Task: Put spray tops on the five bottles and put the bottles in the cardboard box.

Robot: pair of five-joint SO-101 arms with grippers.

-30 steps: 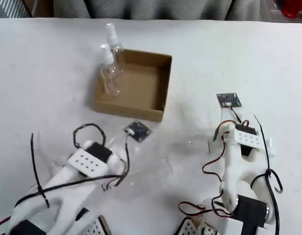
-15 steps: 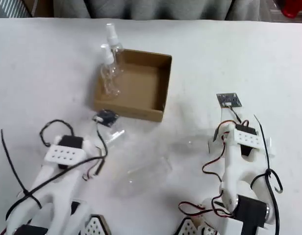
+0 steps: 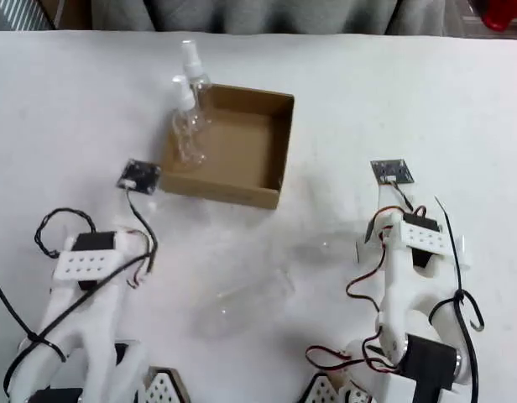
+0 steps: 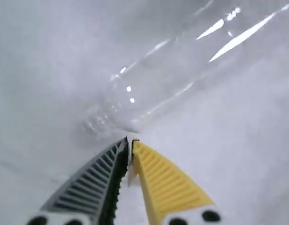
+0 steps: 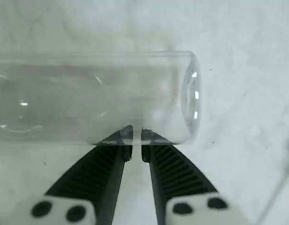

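Observation:
The cardboard box (image 3: 242, 151) stands open at the middle of the table. Two clear bottles with white spray tops (image 3: 190, 126) stand upright at its left wall. A topless clear bottle (image 3: 250, 298) lies on the table in front of the box, and another (image 3: 326, 245) lies beside the right arm. In the left wrist view my left gripper (image 4: 130, 141) is shut and empty, its tips just short of the open neck of a lying bottle (image 4: 182, 70). My right gripper (image 5: 133, 131) is shut and empty against the side of a lying bottle (image 5: 88, 93) near its base.
The left arm (image 3: 86, 269) stands at the front left, its wrist just left of the box. The right arm (image 3: 414, 252) stands at the front right. White table (image 3: 426, 101) stretches open to the right of the box and behind it.
The left arm has swung left, from the box's front corner to beside its left wall. The right arm and the bottles have not moved.

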